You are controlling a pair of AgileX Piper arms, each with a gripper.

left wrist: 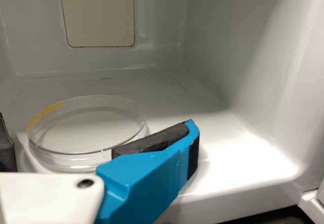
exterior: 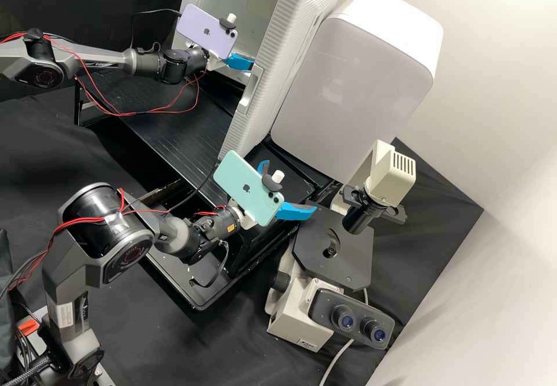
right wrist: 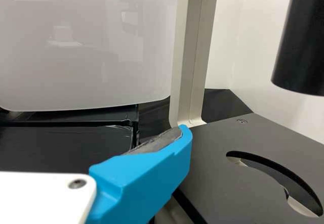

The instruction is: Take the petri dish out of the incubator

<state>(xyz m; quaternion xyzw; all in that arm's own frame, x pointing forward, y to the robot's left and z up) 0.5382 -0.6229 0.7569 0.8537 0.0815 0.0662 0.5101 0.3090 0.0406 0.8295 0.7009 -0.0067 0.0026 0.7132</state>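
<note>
— Where is the dish?
— The clear round plastic petri dish [left wrist: 86, 128] lies flat on the floor of the white incubator [left wrist: 253, 67], near the front lip. A yellow streak [left wrist: 44, 114] runs along one stretch of its rim. A beige rectangular panel [left wrist: 98, 14] is set in the back wall behind it.

— And the left hand?
— The left hand [left wrist: 98, 140] is inside the chamber, spread wide. One blue finger [left wrist: 152, 183] with a black pad is on one side of the petri dish, and the other pad is on the opposite side. The dish sits between them. I cannot tell whether either pad touches the rim.

— How does that arm look from above?
— It carries a lilac phone [exterior: 206, 29] and stretches across a black ribbed platform [exterior: 174, 130] to the incubator's opening.

— The right hand?
— The right hand [exterior: 288, 188], under a mint-green phone [exterior: 249, 194], has its fingers wide apart and holds nothing. It hangs low in front of the incubator, just beside the black stage [exterior: 354, 264] of the cream microscope [exterior: 296, 310]. Black cloth covers the worktop [exterior: 52, 154].
</note>
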